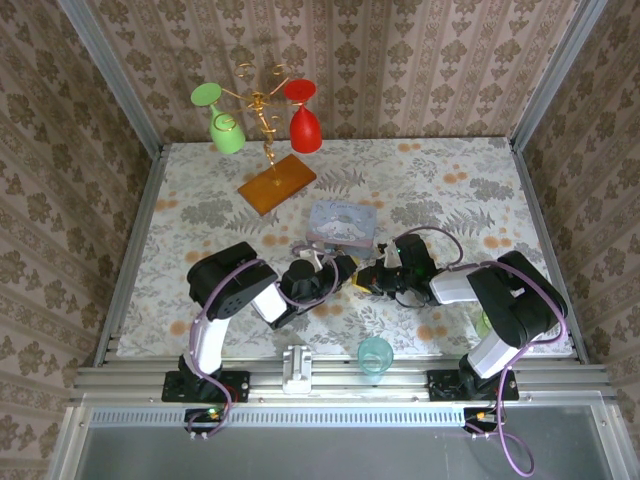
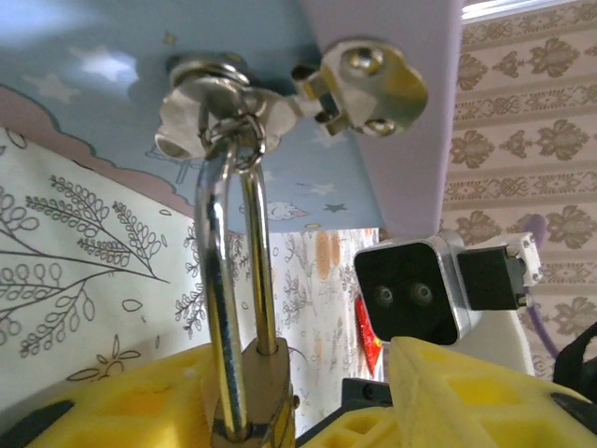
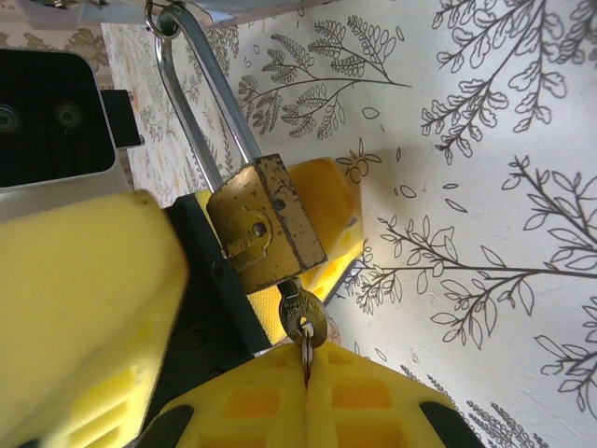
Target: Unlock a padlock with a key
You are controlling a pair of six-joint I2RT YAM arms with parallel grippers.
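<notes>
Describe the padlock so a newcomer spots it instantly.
Start at the pastel tin box mid-table. Hooked through its front clasp is the padlock: a silvery shackle on a small block. Unlike anything nearby, it is dull brass with the key stuck in its end.

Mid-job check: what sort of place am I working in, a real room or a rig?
Probably a staged test booth, not a real room: wallpapered panels held in aluminium posts box in a floral-clothed table, and props like a gold wire glass stand sit on it.
</notes>
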